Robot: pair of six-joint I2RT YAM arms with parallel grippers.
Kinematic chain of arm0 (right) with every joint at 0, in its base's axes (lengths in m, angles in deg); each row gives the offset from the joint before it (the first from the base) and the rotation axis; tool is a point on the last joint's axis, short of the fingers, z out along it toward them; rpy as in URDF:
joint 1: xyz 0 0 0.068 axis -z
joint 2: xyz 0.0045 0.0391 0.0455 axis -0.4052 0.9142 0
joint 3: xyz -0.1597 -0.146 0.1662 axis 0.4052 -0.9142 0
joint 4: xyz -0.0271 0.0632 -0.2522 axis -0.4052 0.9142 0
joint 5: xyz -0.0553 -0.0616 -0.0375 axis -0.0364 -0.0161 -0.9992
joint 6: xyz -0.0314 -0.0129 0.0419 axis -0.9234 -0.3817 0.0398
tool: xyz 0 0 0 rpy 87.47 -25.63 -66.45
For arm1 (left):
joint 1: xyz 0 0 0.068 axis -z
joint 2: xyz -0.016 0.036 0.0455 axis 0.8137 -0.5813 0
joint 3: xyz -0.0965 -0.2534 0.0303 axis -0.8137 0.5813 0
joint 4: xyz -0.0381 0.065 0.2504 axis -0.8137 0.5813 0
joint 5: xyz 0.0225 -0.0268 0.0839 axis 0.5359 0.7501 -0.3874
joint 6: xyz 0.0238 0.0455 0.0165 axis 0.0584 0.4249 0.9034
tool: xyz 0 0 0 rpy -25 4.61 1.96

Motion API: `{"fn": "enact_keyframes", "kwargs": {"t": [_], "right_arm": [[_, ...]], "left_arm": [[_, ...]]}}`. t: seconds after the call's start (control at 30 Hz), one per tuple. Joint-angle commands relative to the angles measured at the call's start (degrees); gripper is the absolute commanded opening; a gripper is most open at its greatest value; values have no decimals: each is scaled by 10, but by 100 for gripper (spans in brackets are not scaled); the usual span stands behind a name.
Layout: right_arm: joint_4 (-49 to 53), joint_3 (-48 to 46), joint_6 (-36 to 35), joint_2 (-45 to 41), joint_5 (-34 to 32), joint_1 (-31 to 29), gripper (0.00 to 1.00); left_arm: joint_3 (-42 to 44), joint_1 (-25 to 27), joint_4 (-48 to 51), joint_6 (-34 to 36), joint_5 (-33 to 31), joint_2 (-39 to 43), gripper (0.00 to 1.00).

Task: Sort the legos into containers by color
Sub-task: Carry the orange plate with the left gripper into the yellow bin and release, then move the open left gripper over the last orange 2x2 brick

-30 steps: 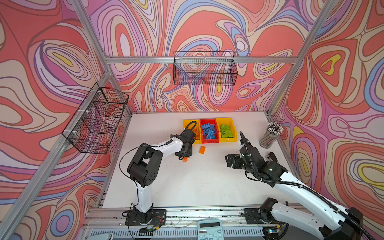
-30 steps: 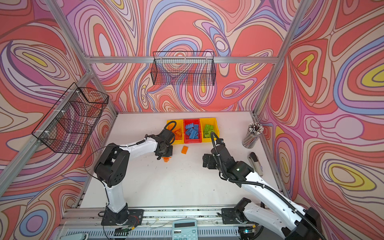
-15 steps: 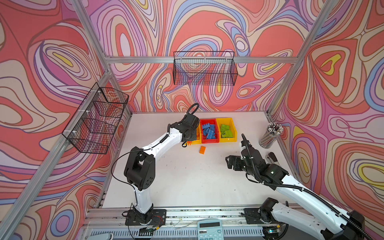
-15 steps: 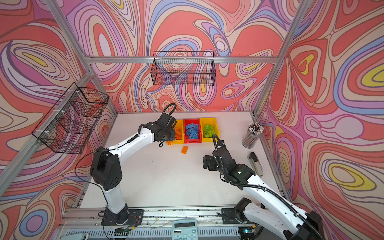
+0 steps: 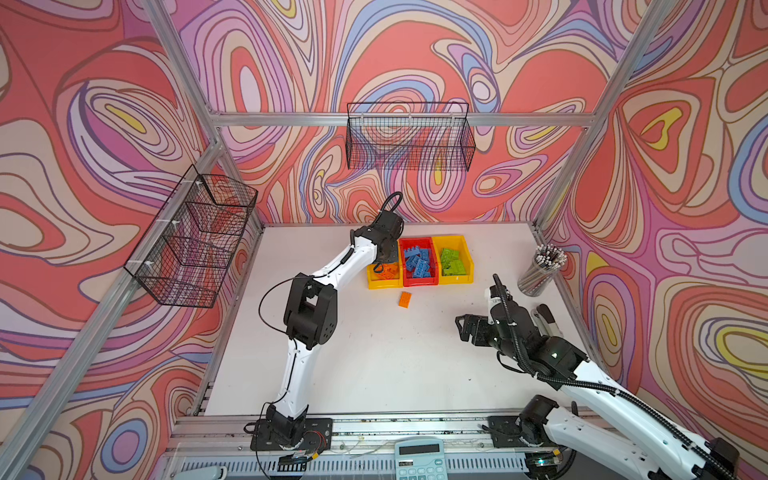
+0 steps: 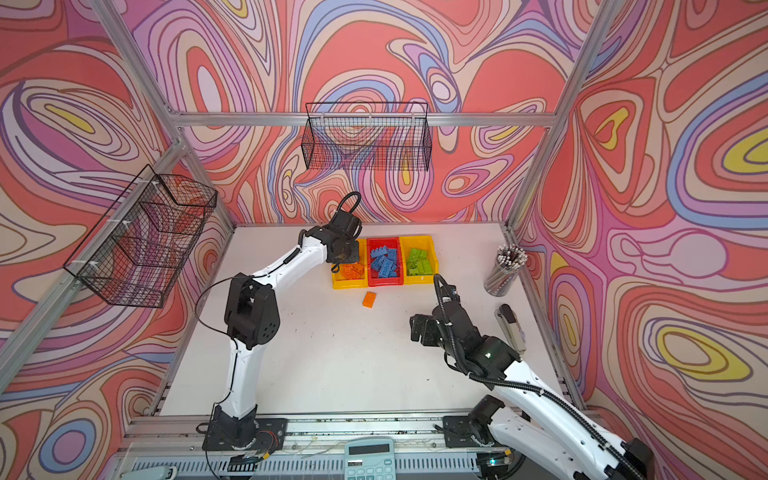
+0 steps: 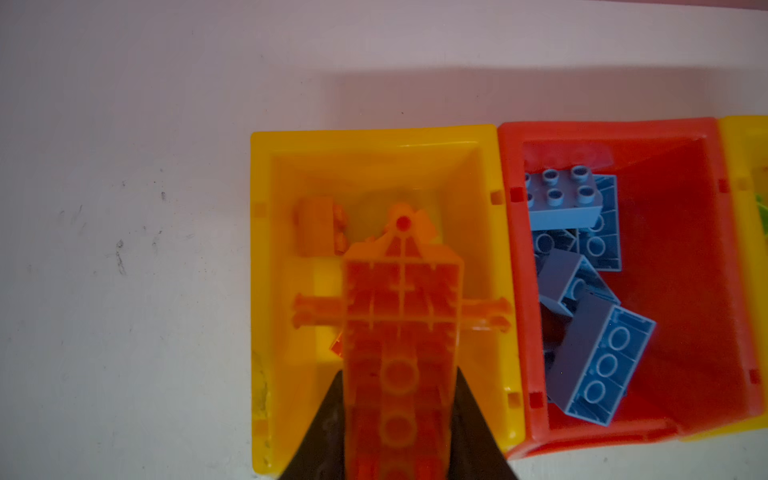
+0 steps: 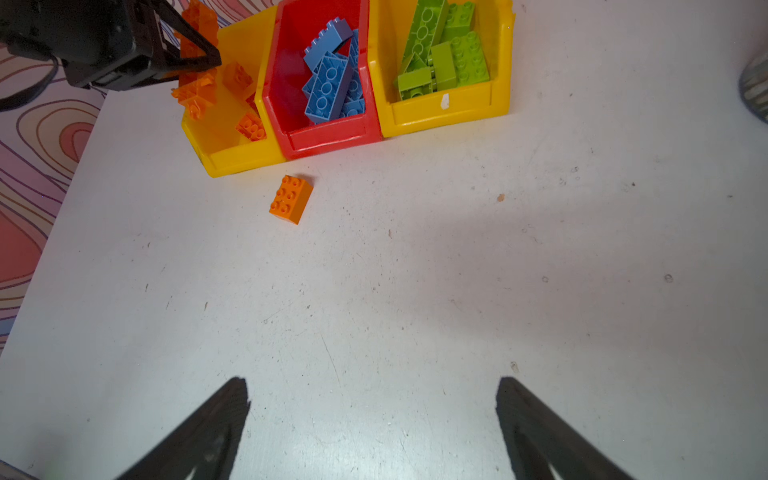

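Bench [image 8: 415, 291] carries three bins in touching row. Left claw [image 7: 399, 372] over left yellow bin [image 7: 261, 270], fingers narrowly parted and pressed on both sides of long orange assembly [image 7: 401, 299], which hangs into bin above few orange bricks [image 7: 318, 226]. Red bin [image 7: 513, 291] in middle, blue bricks [image 7: 602, 357] piled inside. Right yellow bin [image 8: 444, 112] holds green bricks [image 8: 457, 54]. Loose orange brick [image 8: 291, 199] on bench just in front of bins. Right claw [image 8: 372, 380] spread wide, holding nothing, above bench, well apart from bricks.

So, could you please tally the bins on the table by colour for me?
Yellow bins: 2
Red bin: 1
Total: 3
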Motion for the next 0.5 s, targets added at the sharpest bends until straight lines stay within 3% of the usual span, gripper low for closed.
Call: {"fn": "enact_keyframes", "kwargs": {"t": [0.0, 0.07, 0.17, 0.47], "right_arm": [[5, -5, 9, -3, -6, -3, 98], [5, -2, 7, 1, -6, -3, 98], [0, 3, 5, 8, -2, -2, 98], [-15, 27, -1, 31, 19, -2, 98]], "left_arm": [[-26, -3, 33, 5, 3, -9, 50], [-28, -3, 32, 4, 6, -7, 62], [-16, -3, 28, 1, 9, 7, 68], [171, 6, -50, -28, 24, 152, 69]]}}
